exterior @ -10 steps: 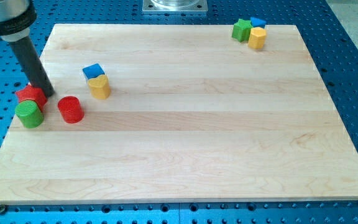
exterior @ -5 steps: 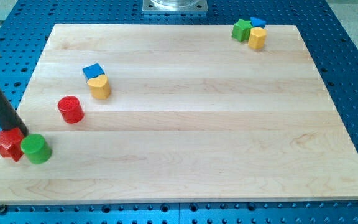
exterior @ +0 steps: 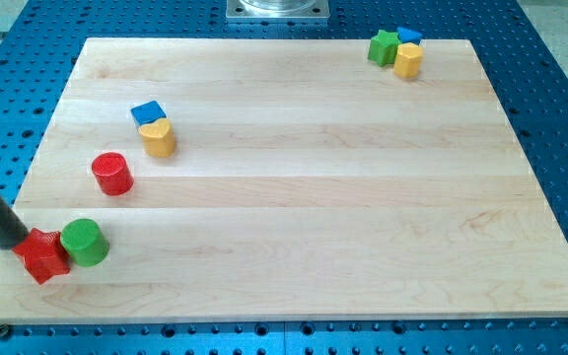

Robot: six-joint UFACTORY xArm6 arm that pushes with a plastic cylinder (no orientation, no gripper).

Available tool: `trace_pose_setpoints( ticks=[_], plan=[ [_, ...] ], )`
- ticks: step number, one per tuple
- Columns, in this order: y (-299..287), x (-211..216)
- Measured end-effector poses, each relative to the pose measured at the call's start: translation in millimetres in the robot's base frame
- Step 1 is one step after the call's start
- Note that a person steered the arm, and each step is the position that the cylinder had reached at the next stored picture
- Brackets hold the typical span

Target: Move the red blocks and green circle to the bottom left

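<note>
Tip (exterior: 18,245) pressed against the upper-left side of the red star (exterior: 44,254), green circle (exterior: 85,243) touching on its right, both bottom left already. No gripper. Red cylinder (exterior: 112,174) up and right, well apart: next target, probably.

Red cylinder (exterior: 112,174) flanked by bare board (exterior: 314,217).

Beside the dark tip (exterior: 18,244): a red star block (exterior: 44,254) and a green cylinder (exterior: 85,243). Farther off, a red cylinder (exterior: 112,174), then blue (exterior: 147,112) and yellow (exterior: 157,138) blocks on pale wood (exterior: 314,197).
</note>
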State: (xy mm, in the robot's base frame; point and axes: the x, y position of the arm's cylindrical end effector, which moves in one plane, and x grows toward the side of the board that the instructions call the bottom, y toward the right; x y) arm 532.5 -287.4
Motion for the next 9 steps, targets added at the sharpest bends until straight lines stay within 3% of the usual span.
trace_pose_setpoints(
  ticks=[2,3,7,9],
  plan=[
    [129,-22],
    [133,-59],
    [52,-85],
    [24,-68]
  ],
)
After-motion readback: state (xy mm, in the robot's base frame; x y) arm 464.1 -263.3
